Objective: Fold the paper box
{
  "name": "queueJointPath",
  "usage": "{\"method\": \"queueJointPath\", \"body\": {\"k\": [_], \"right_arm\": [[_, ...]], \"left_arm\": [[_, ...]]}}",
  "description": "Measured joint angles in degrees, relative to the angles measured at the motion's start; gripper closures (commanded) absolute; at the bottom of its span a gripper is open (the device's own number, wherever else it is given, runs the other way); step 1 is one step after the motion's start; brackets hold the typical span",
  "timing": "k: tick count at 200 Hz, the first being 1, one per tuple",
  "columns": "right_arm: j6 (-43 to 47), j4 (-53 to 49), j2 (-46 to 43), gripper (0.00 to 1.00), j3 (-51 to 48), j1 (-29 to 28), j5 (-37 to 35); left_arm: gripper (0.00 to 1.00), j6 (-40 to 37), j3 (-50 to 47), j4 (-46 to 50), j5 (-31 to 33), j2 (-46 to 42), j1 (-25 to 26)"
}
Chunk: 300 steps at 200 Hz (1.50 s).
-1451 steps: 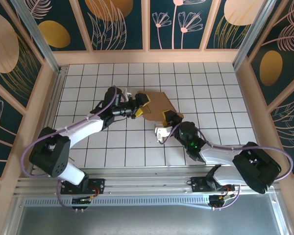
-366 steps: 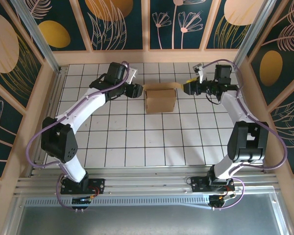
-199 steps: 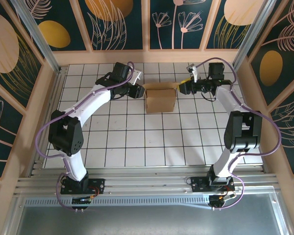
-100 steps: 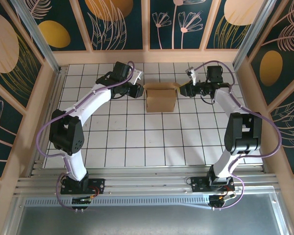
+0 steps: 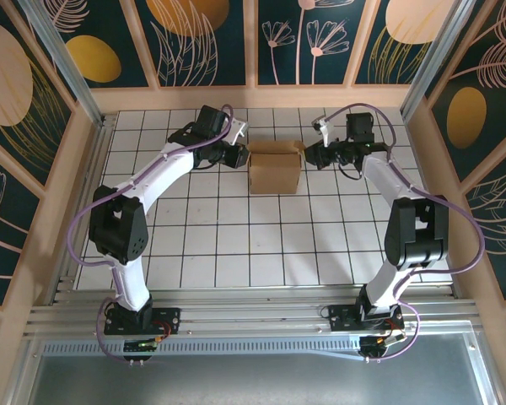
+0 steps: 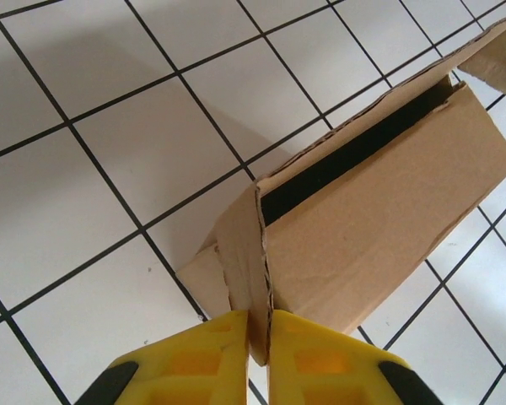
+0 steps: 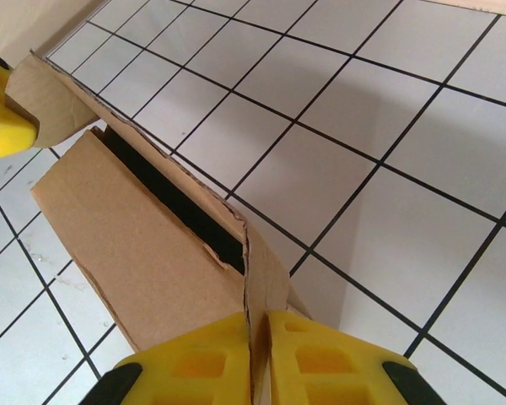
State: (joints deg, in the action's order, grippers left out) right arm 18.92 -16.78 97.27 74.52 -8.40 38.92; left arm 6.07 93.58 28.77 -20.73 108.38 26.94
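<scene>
Left tool (image 6: 257,337) is pinched narrow on the thin end flap of the paper box (image 6: 379,219), and right tool (image 7: 257,342) grips the opposite end flap the same way, cardboard edge sandwiched btwn yellow fingers (image 6: 194,359). Both wrist views show a dark slot open along the box's top edge, w/ the other tool's yellow tip at the far end. Top view adds the wider layout: box sits toward the rear of the tiled surface (image 5: 236,245), arms reaching in from left & right, w/ bare tiles in front & behind it and most free room toward the near edge.
</scene>
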Motion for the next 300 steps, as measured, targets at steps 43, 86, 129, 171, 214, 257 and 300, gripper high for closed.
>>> {"method": "queueJointPath", "body": {"k": [43,86,129,171,214,257,300], "right_arm": [[-2.0,-0.1,-1.4,0.87,0.0,-2.4,-5.6],[-6.6,2.3,-4.5,0.87,-2.8,-5.9,-13.3],[-11.3,5.6,-7.0,0.88,-6.4,-6.9,-17.0],[-17.8,9.8,-7.1,0.92,-9.0,-7.7,-18.8],[-23.6,12.6,-7.1,0.92,-10.1,-8.8,-21.4],[-25.5,14.7,-7.1,0.92,-11.0,-10.2,-24.1],[-25.5,16.7,-7.1,0.93,-12.3,-10.6,-25.7]], "left_arm": [[0.89,1.2,0.0,0.0,-0.5,0.0,-0.5],[0.91,3.4,0.0,0.0,-1.3,0.0,-0.5],[0.91,5.2,-0.3,-0.4,-2.4,0.0,-0.6],[0.91,6.4,-0.3,-0.6,-2.8,0.0,-0.6],[0.91,6.7,-0.7,-1.2,-2.8,0.0,-0.6],[0.91,7.1,-0.9,-1.5,-2.8,0.0,-0.6],[0.91,7.3,-0.9,-1.5,-2.8,0.0,-0.6]]}}
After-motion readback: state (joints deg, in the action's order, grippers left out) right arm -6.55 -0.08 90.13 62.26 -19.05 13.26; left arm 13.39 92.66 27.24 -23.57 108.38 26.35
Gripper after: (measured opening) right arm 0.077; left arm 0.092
